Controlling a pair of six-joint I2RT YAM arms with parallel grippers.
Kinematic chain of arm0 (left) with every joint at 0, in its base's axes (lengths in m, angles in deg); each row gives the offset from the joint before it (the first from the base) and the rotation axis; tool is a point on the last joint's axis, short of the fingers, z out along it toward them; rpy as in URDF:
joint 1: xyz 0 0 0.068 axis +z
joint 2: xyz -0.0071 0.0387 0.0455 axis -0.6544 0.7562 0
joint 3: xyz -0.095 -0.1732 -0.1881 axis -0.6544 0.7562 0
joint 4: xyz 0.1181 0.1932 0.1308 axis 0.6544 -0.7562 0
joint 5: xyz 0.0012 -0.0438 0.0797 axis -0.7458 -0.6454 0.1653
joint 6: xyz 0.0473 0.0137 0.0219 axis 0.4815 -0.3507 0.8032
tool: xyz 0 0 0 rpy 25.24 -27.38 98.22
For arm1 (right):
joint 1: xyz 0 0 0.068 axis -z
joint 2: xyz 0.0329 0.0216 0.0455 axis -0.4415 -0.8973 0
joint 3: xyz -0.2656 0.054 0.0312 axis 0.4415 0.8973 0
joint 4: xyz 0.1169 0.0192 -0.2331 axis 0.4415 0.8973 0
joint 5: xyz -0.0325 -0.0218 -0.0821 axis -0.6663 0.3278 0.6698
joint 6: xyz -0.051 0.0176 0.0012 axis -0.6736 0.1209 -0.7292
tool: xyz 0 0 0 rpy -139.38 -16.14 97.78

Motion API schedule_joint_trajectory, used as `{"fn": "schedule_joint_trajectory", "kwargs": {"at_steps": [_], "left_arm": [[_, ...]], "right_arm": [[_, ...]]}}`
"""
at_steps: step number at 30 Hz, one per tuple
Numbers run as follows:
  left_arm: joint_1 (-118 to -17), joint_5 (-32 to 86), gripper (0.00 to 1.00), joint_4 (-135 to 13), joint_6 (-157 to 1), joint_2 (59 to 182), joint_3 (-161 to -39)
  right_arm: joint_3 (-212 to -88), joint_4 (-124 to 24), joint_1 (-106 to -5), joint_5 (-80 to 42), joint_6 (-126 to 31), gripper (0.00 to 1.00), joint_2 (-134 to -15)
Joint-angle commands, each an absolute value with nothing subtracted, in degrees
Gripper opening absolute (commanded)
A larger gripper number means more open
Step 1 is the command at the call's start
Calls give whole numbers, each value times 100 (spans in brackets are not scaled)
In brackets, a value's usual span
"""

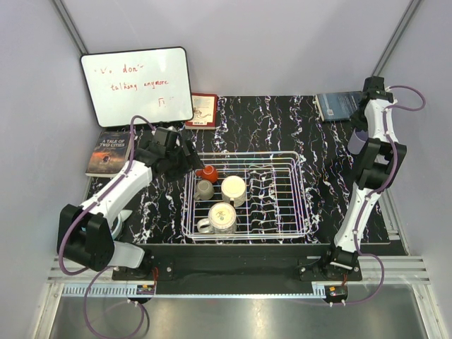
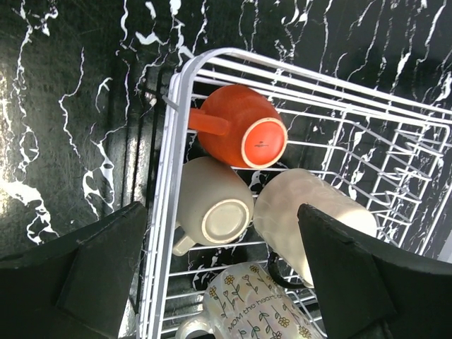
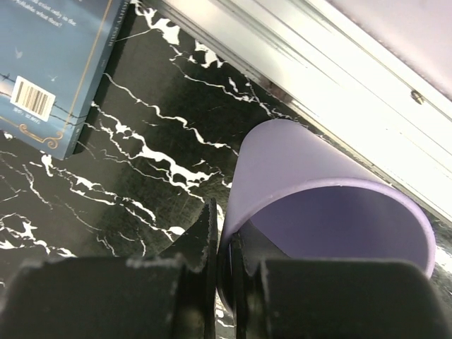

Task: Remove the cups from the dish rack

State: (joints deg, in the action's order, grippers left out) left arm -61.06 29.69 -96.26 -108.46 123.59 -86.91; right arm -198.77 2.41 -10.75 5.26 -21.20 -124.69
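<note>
Bright, even overhead light, pale sheen streaking the glossy tabletop (image 2: 70,141), metal rail (image 3: 318,63) blown out by glare, left tool fingers (image 2: 92,275) dark and blurred near the lens, lavender cup (image 3: 318,183) slightly soft, top view sharp.

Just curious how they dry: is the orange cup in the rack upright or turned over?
Turned over, tilted: the orange cup shows its ringed, stamped base upward, handle toward the dish rack wall.
</note>
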Motion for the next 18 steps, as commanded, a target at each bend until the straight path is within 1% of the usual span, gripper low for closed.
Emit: {"fn": "schedule_joint_trajectory", "kwargs": {"at_steps": [1, 9, 10, 11, 12, 15, 18], "left_arm": [[-6118, 3028, 91, -9598, -10733, 12305, -8950], [-6126, 3046, 91, -9598, -10768, 12226, -8862], [-6126, 3046, 91, -9598, -10777, 12234, -8862], [-6126, 3037, 91, -9598, -10759, 12226, -8862], [-6135, 3029, 91, -9598, -10768, 12200, -8854], [-6162, 3046, 91, -9607, -10768, 12138, -8862], [-6179, 3064, 91, -9607, -10759, 12077, -8880]], "right_arm": [[-20010, 92, -1099, 124, -2073, 0, -12646], [-19922, 101, -1126, 151, -1967, 0, -12391], [-19870, 118, -1126, 168, -1985, 2, -12364], [-19843, 110, -1126, 203, -1985, 7, -12321], [-19808, 118, -1126, 212, -2011, 19, -12294], [-19747, 118, -1126, 247, -2020, 36, -12154], [-19720, 119, -1126, 239, -2003, 42, -12004]]}}
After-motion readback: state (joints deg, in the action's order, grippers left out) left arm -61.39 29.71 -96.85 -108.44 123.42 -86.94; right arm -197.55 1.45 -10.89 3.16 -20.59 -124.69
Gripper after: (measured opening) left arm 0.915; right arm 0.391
